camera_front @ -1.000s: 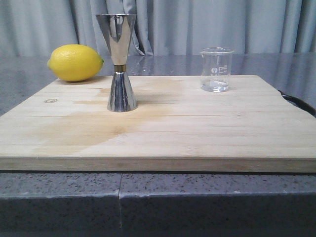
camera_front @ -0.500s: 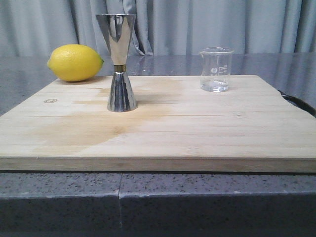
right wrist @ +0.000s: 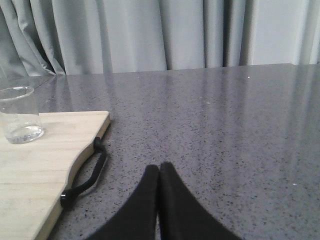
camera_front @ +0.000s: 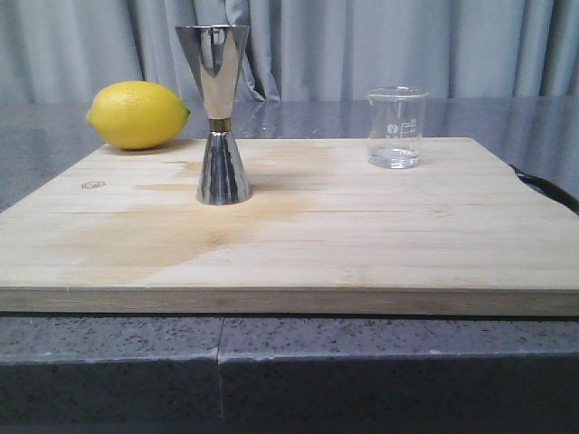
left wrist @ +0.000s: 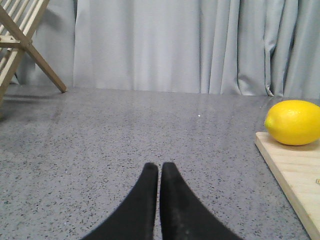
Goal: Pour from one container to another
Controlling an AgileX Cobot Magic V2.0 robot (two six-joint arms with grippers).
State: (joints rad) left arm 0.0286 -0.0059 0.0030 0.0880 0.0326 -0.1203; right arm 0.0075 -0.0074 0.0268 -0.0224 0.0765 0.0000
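Note:
The small clear glass beaker [camera_front: 395,127] stands upright at the back right of the wooden cutting board [camera_front: 298,235], with a little clear liquid at its bottom; it also shows in the right wrist view [right wrist: 19,114]. The tall steel jigger [camera_front: 217,113] with a brass waist band stands upright on the board's left half. Neither gripper shows in the front view. My left gripper [left wrist: 160,167] is shut and empty over the grey counter, left of the board. My right gripper [right wrist: 159,167] is shut and empty over the counter, right of the board.
A yellow lemon [camera_front: 137,115] lies at the board's back left corner, also in the left wrist view [left wrist: 294,122]. A black strap handle [right wrist: 87,176] hangs off the board's right edge. A wooden rack [left wrist: 20,45] stands far left. Grey curtains close the back.

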